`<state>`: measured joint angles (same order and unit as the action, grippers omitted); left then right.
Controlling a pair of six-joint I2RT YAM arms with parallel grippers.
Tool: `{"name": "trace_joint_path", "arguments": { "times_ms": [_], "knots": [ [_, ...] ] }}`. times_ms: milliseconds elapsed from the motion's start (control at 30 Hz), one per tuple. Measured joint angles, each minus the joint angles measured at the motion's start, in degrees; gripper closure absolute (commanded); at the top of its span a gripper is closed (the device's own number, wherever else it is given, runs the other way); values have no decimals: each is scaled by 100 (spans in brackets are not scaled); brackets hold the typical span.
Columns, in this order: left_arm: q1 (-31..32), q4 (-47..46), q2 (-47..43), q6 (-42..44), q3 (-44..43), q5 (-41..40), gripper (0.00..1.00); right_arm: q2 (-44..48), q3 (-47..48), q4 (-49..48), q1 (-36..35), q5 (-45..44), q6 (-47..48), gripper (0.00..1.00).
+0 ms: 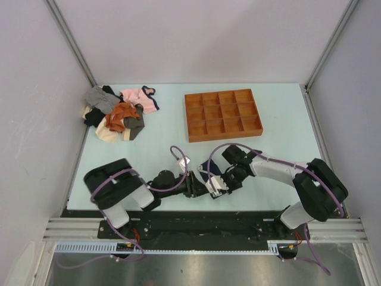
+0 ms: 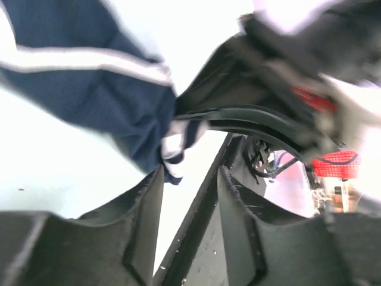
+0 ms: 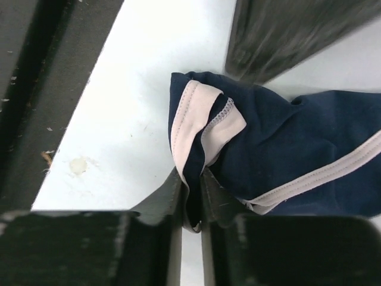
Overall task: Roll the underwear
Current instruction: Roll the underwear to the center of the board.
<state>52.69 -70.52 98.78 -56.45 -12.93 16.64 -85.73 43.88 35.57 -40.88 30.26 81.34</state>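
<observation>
Navy white-trimmed fabric underwear [image 3: 286,137] lies at the worktop [image 1: 161,143] edge, clamped in the right end effector [image 3: 191,187]; left end effector [image 2: 190,182] released beside it; brown wooden tray [image 1: 223,115] and clothes heap [image 1: 119,116] well apart.

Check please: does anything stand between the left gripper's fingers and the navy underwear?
Nothing visible does. The underwear is right at the tip of the left gripper, whose fingers stand apart. The right gripper pinches its white-trimmed edge.
</observation>
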Motion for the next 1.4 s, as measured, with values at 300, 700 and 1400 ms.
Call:
{"name": "trace_joint_path", "arguments": {
  "times_ms": [300,700,1400],
  "knots": [
    [549,557,-2317,2039,715,-621,21,-1578,1453,2061,577,1005,339,89],
    [2065,778,-1025,4782,7,-1307,19,-3032,2269,3827,1064,1821,560,89],
    [2221,2258,52,5963,-1467,-1971,80,-3097,2269,3947,1163,1827,417,85]
  ]
}}
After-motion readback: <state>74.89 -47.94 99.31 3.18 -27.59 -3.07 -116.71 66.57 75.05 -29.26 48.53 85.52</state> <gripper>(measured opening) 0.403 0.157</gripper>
